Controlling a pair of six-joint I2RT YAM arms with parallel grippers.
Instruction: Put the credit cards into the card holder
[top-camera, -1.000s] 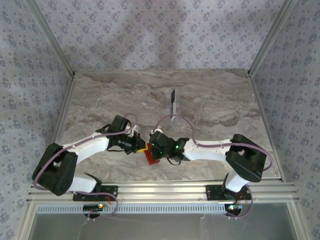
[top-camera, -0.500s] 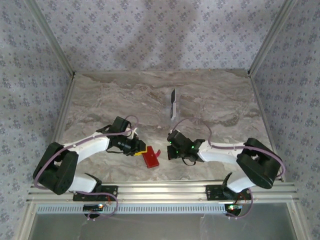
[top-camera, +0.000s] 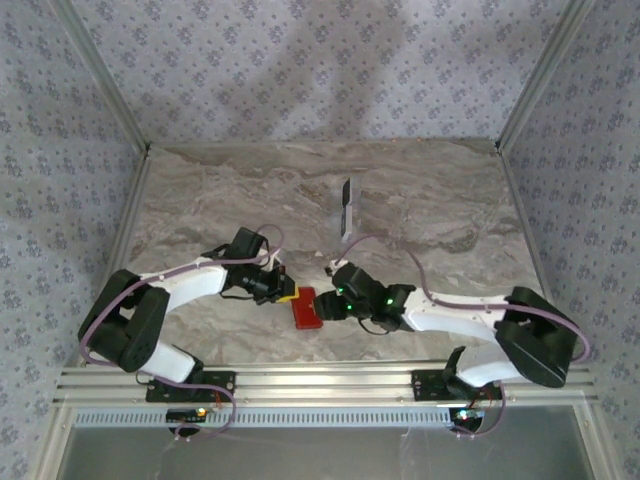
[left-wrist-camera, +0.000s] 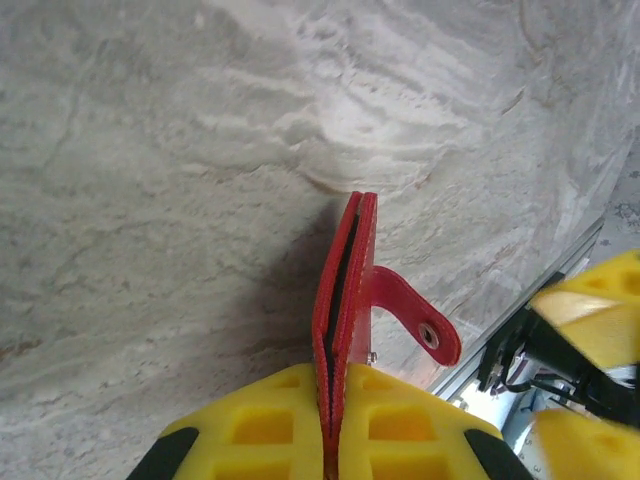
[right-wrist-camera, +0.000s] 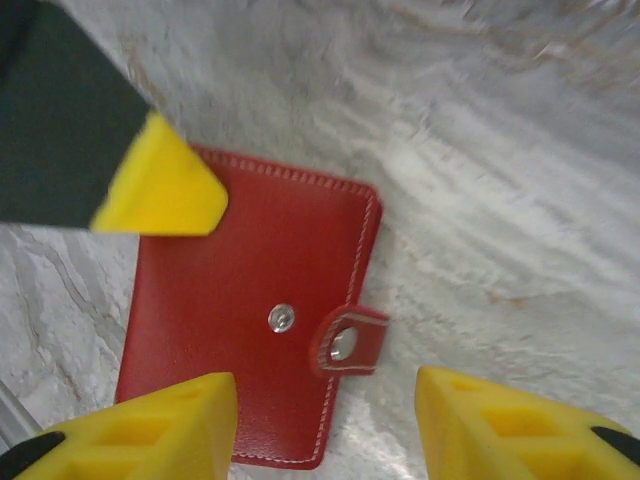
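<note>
Near the front of the tabletop (top-camera: 450, 200): red wallet (right-wrist-camera: 240, 270) in my left claw (left-wrist-camera: 325, 430), right claw (right-wrist-camera: 325, 420) poised over it.
My left claw is clamped on one edge of the wallet, which is folded shut with its snap tab (right-wrist-camera: 345, 343) unfastened; I cannot tell whether it touches the tabletop. My right claw stands spread, empty, the wallet's face straight ahead between its fingers, the tab edge on the side away from the left claw. Farther back, well apart from the wallet, two cards sit, one dark and one pale; I judge my right arm the nearer.
</note>
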